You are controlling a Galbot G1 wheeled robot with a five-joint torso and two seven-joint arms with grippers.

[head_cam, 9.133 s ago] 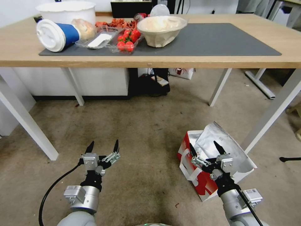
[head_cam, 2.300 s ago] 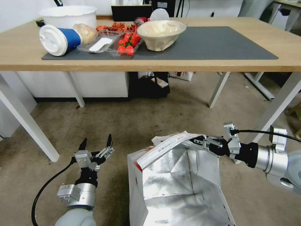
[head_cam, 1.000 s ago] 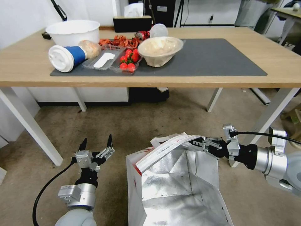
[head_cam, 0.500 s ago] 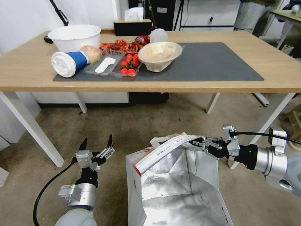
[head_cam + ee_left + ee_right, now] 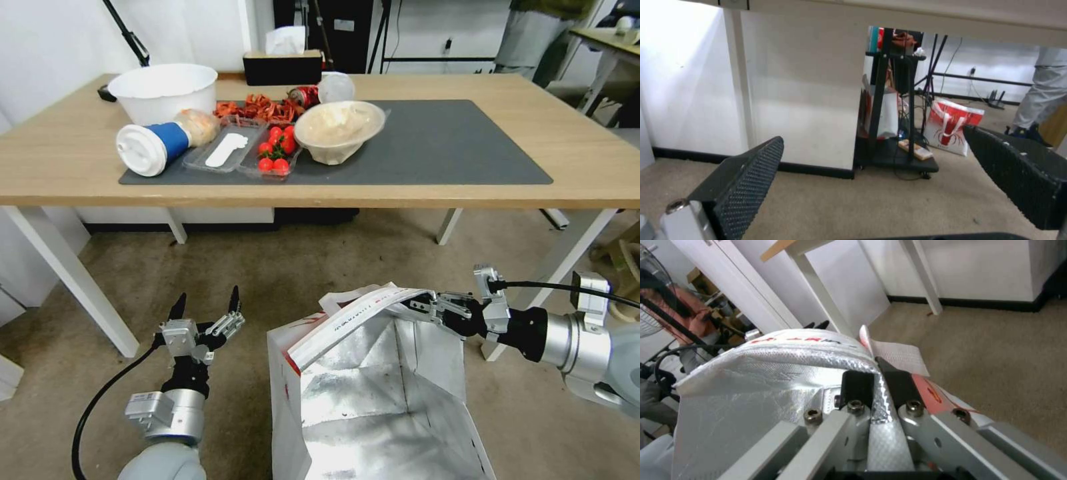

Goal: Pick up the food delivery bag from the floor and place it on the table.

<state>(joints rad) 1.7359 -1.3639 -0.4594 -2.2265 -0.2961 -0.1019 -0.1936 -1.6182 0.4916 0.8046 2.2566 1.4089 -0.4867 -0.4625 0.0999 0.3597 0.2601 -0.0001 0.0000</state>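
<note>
1. Below the table's near edge, toward its right end, the bag [image 5: 373, 393] hangs over the floor [image 5: 300, 267] with its mouth open and the silver lining showing.
2. Right gripper [image 5: 417, 308] reaches in from the right and is clamped on the bag's upper rim; the right wrist view shows the two pads [image 5: 898, 383] pressing a fold of foil and white strap between them.
3. Left gripper [image 5: 205, 313] hovers low over the floor to the left of the bag, apart from it, with its fingers spread wide and nothing between them.
4. Whether the bag's bottom touches the floor cannot be told, since its lower part runs out of the head view.
5. Table [image 5: 587, 193] carries a dark mat [image 5: 453, 147]. The mat's left half is crowded with a white tub [image 5: 163, 90], a lying cup [image 5: 153, 143], a tray of tomatoes [image 5: 275, 150] and a paper bowl [image 5: 340, 130]; the right half is bare.
6. Judged from this, the pickup is done and the carry-and-lift step is in hand; the placing is not yet done.
7. Next move calls for raising the bag's bottom above the table's near edge and setting it on the mat's bare right half, clear of the bowl.
8. One pinch on a thin rim holds a big, floppy bag, so swing or slip is the risk.
</note>
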